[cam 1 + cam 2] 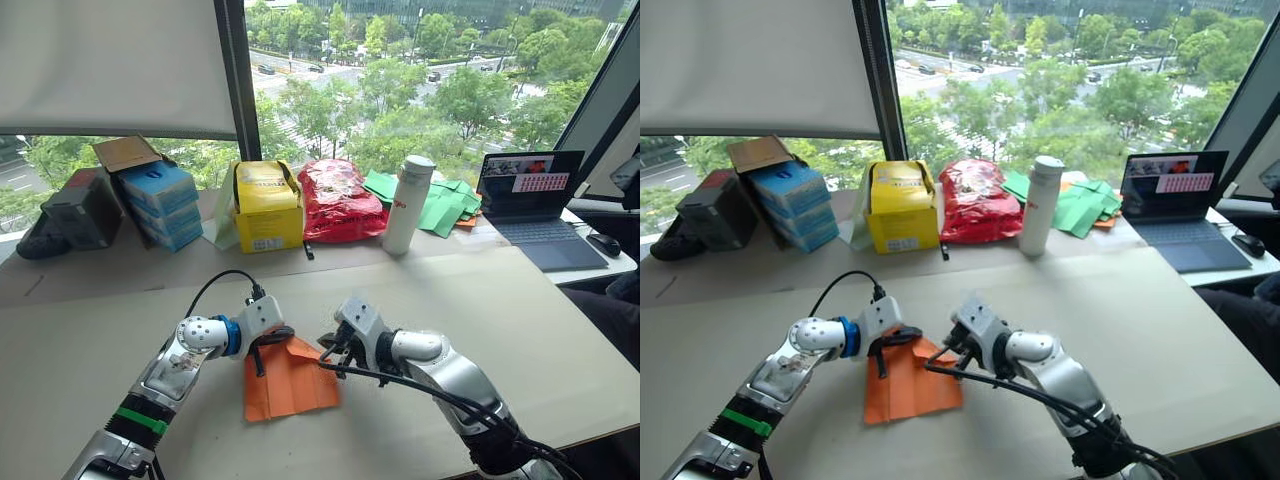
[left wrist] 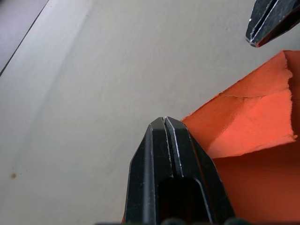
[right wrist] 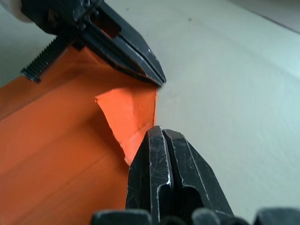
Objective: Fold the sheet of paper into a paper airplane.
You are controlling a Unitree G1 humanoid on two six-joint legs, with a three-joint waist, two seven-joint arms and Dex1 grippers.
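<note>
The sheet of paper (image 1: 290,385) is bright orange and lies partly folded on the beige table (image 1: 500,320), between my two arms. One corner flap (image 3: 131,112) at its far edge stands up, creased. My left gripper (image 1: 285,336) is shut, its tip (image 2: 164,123) at the flap's edge with no paper visible between the fingers. My right gripper (image 1: 326,347) is shut too, and its tip (image 3: 159,132) rests against the flap's other side. The two tips sit a few centimetres apart over that corner. No finished paper airplane shape shows.
Along the window stand blue boxes (image 1: 160,205), a yellow box (image 1: 267,205), a crinkled red bag (image 1: 340,200), a white bottle (image 1: 408,205), green papers (image 1: 440,205) and an open laptop (image 1: 535,205). A mouse (image 1: 605,243) lies at the far right.
</note>
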